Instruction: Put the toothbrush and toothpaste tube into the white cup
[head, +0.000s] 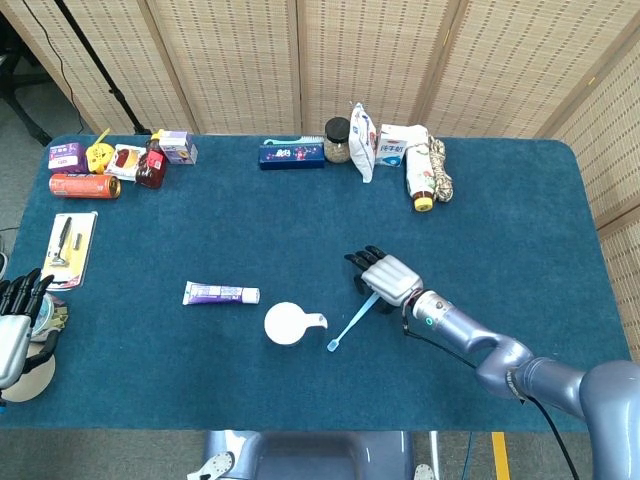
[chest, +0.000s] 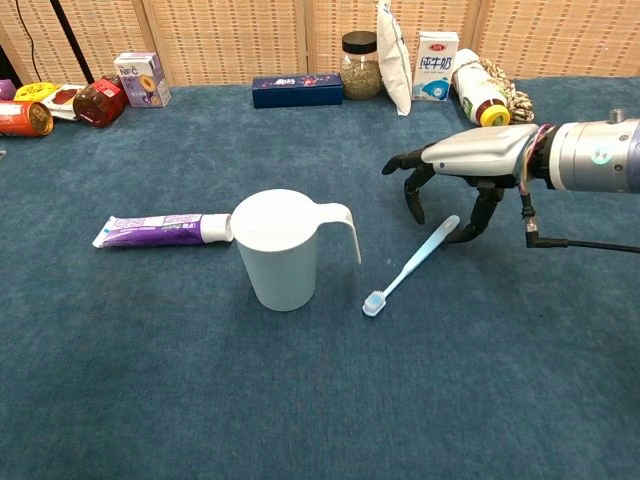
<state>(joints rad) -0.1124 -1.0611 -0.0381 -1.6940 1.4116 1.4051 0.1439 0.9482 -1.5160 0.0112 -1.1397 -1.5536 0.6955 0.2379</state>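
Blue table | back centre: dark blue box, glass jar, white pouch, milk carton, bottle with yellow cap, rope | back left: orange can, small carton | left edge: packaged razor
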